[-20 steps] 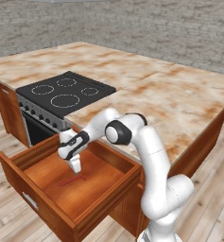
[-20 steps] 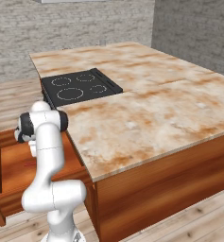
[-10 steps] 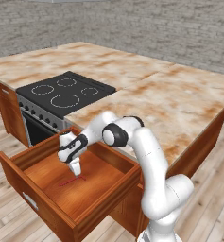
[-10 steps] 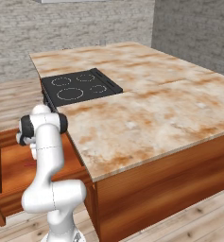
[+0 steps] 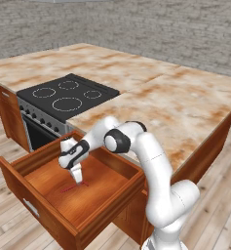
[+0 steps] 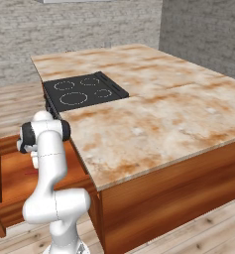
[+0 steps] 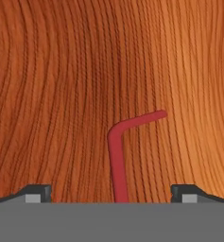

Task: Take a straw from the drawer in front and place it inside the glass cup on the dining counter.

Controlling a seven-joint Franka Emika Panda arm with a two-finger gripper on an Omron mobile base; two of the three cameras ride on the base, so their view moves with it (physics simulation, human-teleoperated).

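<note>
Gripper (image 7: 111, 194) hangs jaws wide apart over the straw (image 7: 118, 156) in the drawer (image 5: 112, 195), and that thin straw could slip sideways as they close.

text: none readable | labels/brands: none | numbers/signs: none | surfaces checked: cooktop (image 5: 68, 96) bears only plain ring marks, drawer (image 5: 100, 188) front beside it is bare wood, dining counter (image 5: 175, 105) behind it is unmarked stone
</note>
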